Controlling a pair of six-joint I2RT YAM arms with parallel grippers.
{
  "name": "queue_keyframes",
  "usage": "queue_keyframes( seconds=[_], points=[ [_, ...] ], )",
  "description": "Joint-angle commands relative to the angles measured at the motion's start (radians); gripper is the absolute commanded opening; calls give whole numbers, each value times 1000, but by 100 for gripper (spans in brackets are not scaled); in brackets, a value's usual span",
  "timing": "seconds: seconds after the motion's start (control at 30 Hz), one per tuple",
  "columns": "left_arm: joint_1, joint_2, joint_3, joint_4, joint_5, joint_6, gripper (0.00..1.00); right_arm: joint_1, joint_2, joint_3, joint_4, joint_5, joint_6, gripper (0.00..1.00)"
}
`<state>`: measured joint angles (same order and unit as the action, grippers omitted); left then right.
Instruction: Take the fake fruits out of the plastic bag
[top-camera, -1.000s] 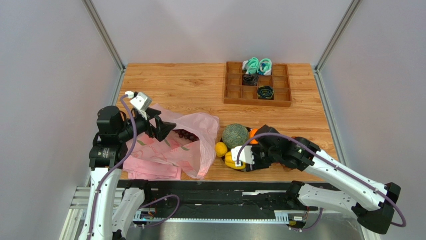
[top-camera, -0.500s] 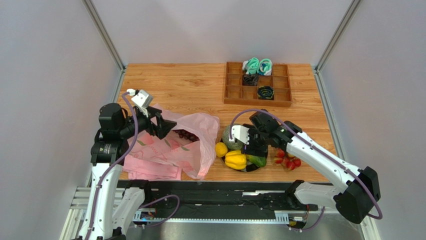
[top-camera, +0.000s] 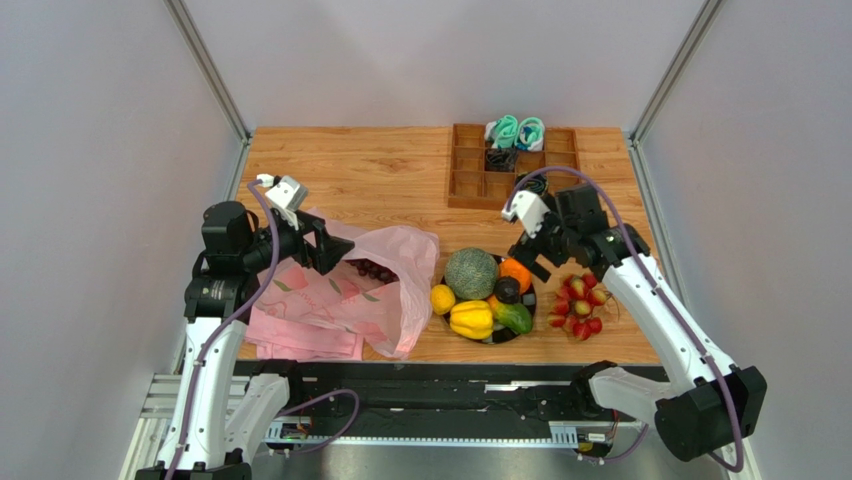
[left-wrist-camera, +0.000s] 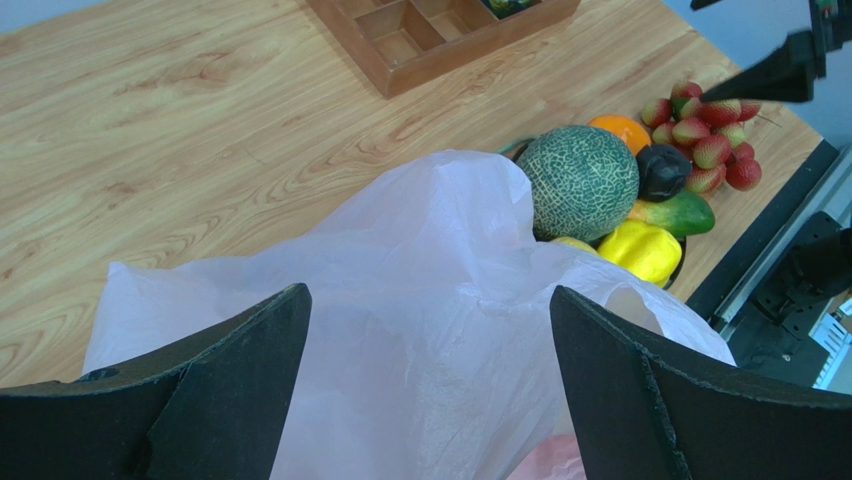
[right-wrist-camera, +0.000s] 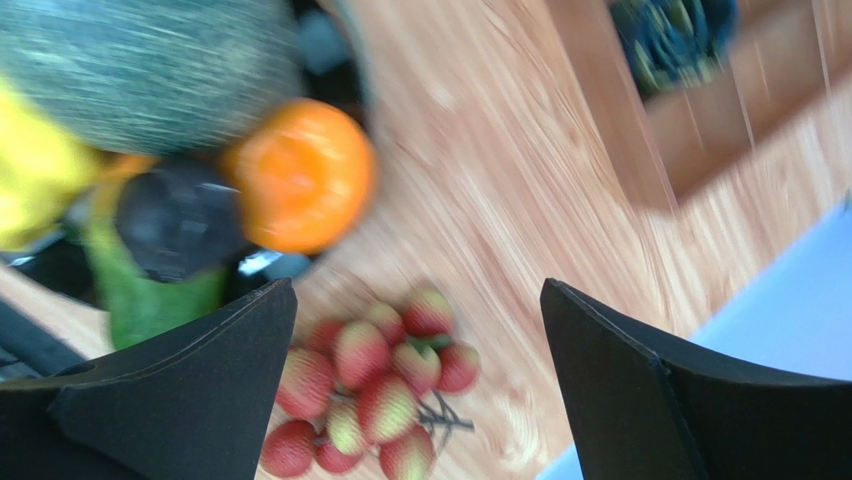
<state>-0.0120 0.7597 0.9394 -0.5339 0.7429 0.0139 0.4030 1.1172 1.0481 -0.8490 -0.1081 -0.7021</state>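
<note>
The pink plastic bag (top-camera: 395, 285) lies crumpled at the front left, and dark purple grapes (top-camera: 375, 270) show in its mouth. My left gripper (top-camera: 328, 252) hovers open just over the bag (left-wrist-camera: 400, 380), with nothing between its fingers. On a dark plate (top-camera: 497, 337) sit the netted melon (top-camera: 470, 272), orange (top-camera: 516, 273), lemon (top-camera: 442, 298) and yellow lobed piece (top-camera: 472, 318). The red berries (top-camera: 577, 305) lie on the table right of the plate. My right gripper (top-camera: 540, 258) is open and empty, raised above the berries (right-wrist-camera: 375, 385) and orange (right-wrist-camera: 300, 175).
A wooden compartment tray (top-camera: 465, 185) with teal and black items stands at the back right. A dark fruit (top-camera: 507, 290) and a green one (top-camera: 515, 317) also sit on the plate. A flat pink folded piece (top-camera: 300, 335) lies under the bag near the front edge.
The right gripper has opened wide, risen and swung from the plate's front to its back right, leaving the red berries on the table. The left arm has hardly moved.
</note>
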Motion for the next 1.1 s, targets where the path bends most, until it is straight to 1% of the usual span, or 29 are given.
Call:
queue_keyframes(
  seconds=[0.0, 0.03, 0.1, 0.17, 0.27, 0.37, 0.57, 0.63, 0.67, 0.8, 0.83, 0.87, 0.97, 1.07],
  points=[
    [6, 10, 29, 37, 12, -8, 98, -194, 67, 62, -97, -50, 9, 100],
    [6, 12, 29, 37, 13, -9, 98, -257, 85, 67, -120, -62, -8, 100],
    [6, 16, 27, 37, 15, -9, 98, -324, 119, 63, -186, -73, -58, 100],
    [6, 18, 26, 41, 15, -8, 98, -343, 130, 37, -223, -74, -91, 100],
    [7, 23, 25, 45, 15, -9, 98, -348, 109, -40, -242, -55, -137, 100],
    [6, 21, 29, 45, 16, -9, 98, -346, 89, -104, -193, -9, -135, 100],
    [6, 16, 38, 28, 15, -9, 98, -346, 136, -137, -183, 27, -112, 100],
    [6, 12, 38, 25, 15, -9, 98, -346, 138, -146, -180, 19, -115, 95],
    [6, 10, 38, 25, 13, -9, 98, -348, 139, -146, -182, 13, -122, 87],
    [6, 0, 35, 25, 12, -9, 98, -346, 104, -119, -203, -74, -151, 71],
    [6, 0, 30, 26, 10, -9, 98, -346, 93, -109, -206, -125, -158, 67],
    [6, -2, 27, 28, 12, -9, 98, -348, 86, -108, -208, -148, -165, 56],
    [6, -7, 21, 31, 12, -9, 98, -346, 75, -99, -220, -197, -162, 35],
    [6, -13, 25, 29, 12, -9, 98, -346, 70, -71, -249, -191, -146, 27]
  ],
)
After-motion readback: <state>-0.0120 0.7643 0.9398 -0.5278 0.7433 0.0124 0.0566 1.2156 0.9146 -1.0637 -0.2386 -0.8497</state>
